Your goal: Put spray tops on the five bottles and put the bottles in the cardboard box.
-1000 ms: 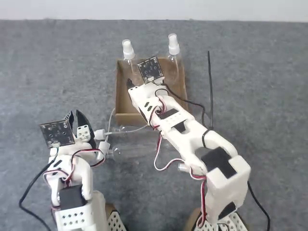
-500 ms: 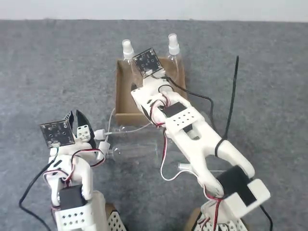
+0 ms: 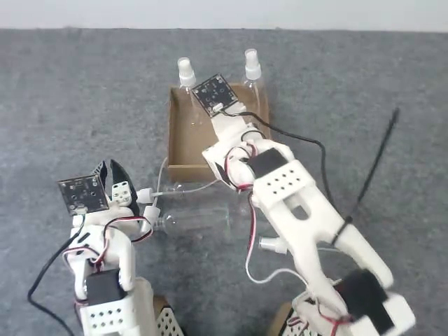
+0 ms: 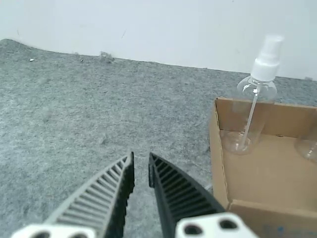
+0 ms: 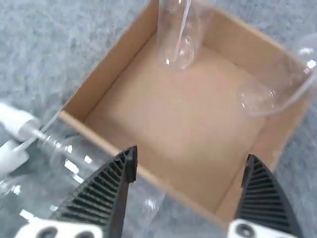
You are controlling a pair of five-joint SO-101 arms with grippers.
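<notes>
Grey carpeted surface (image 3: 70,84), cardboard box (image 3: 170,133) sitting toward 12 o'clock in the high view. Two bottles with spray tops on stand upright inside it: first upright bottle (image 3: 187,87) in the box's 11 o'clock corner, second upright bottle (image 3: 253,77) in the 1 o'clock corner; rest of the box floor bare. Right arm stretches from 5 o'clock up over the box. The right gripper (image 5: 190,156) hangs above the open box interior, jaws spread wide with nothing between them. Just outside the box's 6 o'clock wall a clear bottle (image 3: 175,189) lies on its side along the wall, its white top at the 9 o'clock end and the dip tube running inside it. Just beyond it at 6 o'clock lies another clear bottle (image 3: 196,218), also on its side with the neck toward 9 o'clock; a white top sits right at the neck, can't tell if it is seated. Another white spray top (image 3: 273,245) lies on the surface at 5 o'clock from the box, beside the right arm — whatever it joins is hidden by the arm. Left gripper (image 4: 141,163) is at 8 o'clock from the box, just beside the lying bottles' top ends but not touching them, jaws barely parted — a narrow slot, holding nothing.
</notes>
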